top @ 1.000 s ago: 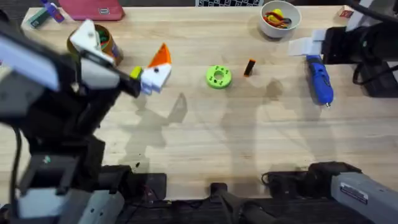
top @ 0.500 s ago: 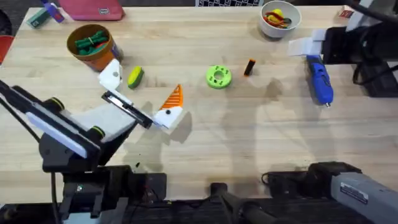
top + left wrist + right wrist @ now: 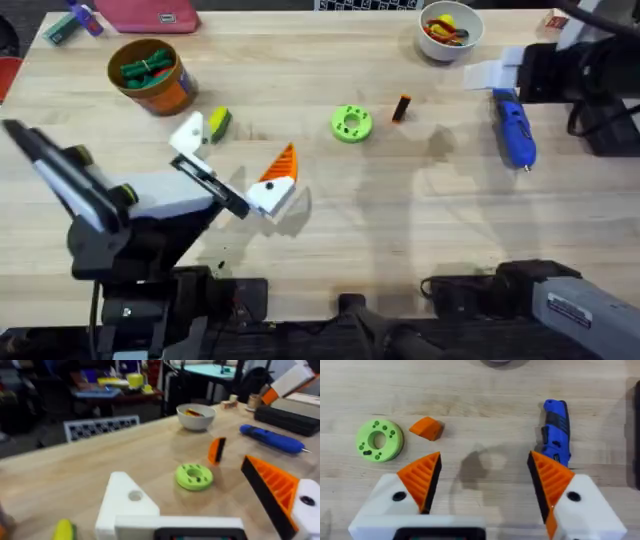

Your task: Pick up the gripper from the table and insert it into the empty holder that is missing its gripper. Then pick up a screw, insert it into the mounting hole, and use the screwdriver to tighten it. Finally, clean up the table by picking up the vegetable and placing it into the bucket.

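Note:
The yellow-and-green vegetable (image 3: 218,122) (image 3: 64,530) lies on the table just right of the orange bucket (image 3: 150,72), which holds dark green pieces. My left gripper (image 3: 235,155) (image 3: 200,505) is open just in front of the vegetable, its white finger (image 3: 190,130) beside it, nothing held. Farther right are the lime-green holder (image 3: 351,123) (image 3: 194,476) (image 3: 379,440), the small dark-and-orange gripper (image 3: 401,108) (image 3: 216,450) (image 3: 426,427) and the blue screwdriver (image 3: 515,128) (image 3: 272,439) (image 3: 555,430). My right gripper (image 3: 485,482) hangs open and empty above the table.
A white bowl (image 3: 451,28) (image 3: 196,416) with red and yellow bits stands at the back right. Dark equipment (image 3: 590,70) lines the right edge. A red case (image 3: 150,14) and small items lie at the back left.
The left arm has come down from close under the camera beside the bucket and swung back toward its base. The vegetable has stayed on the table. The right side has not moved.

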You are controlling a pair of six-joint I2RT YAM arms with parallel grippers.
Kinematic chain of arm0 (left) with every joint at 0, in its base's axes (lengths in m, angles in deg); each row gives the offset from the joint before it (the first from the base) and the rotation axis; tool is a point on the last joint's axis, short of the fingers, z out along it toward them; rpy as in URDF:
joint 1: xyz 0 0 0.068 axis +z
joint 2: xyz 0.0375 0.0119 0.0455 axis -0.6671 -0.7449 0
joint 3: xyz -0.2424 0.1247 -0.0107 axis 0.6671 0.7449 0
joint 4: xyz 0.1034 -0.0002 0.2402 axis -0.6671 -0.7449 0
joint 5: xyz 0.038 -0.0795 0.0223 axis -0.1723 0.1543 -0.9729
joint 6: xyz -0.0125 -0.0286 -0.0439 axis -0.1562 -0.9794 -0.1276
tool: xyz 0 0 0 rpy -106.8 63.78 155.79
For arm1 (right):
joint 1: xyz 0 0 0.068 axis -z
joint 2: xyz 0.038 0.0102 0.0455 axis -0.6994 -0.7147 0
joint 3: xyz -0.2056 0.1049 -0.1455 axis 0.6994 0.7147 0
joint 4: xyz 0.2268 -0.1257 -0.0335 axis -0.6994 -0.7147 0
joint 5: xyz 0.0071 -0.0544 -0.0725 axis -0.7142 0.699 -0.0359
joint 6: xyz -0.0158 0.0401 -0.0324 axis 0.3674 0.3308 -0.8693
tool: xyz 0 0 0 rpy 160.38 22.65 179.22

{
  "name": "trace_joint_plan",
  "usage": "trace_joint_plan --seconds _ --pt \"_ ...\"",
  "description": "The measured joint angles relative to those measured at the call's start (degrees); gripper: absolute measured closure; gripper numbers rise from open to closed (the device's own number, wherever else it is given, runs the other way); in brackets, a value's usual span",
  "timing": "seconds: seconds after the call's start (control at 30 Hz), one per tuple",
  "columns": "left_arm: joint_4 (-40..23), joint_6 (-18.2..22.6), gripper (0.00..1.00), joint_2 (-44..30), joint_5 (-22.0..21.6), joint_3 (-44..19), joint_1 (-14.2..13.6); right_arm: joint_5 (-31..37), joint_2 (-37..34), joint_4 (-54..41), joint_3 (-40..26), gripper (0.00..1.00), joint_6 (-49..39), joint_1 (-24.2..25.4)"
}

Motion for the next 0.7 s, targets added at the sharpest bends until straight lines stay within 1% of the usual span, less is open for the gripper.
trace_joint_plan --seconds 0.13,0.23,0.3,0.43,0.5,0.6,0.7 --pt "-5.3 -1.6 0.015 0.0 4.6 0.0 0.0 0.0 0.0 0.0 0.0 0.007 0.0 0.0" --pt "-6.5 -1.9 0.015 -0.1 8.4 -0.1 0.0 0.0 0.0 0.0 0.0 0.008 0.0 0.0" --pt "-6.9 -0.4 0.015 -0.1 11.2 -0.2 0.0 0.0 0.0 0.0 0.0 0.007 0.0 0.0" --pt "-8.0 5.6 0.015 -0.1 17.2 -0.3 0.0 0.0 0.0 0.0 0.0 0.007 0.0 0.0" --pt "-8.4 7.6 0.016 -0.1 19.4 -0.4 0.0 0.0 0.0 0.0 0.0 0.007 0.0 0.0" --pt "-8.7 9.4 0.015 -0.1 21.9 -0.4 0.0 0.0 0.0 0.0 0.0 0.007 0.0 0.0" --pt "-8.9 10.4 0.015 -0.1 23.1 -0.4 0.0 0.0 0.0 0.0 0.0 0.008 0.0 0.0"
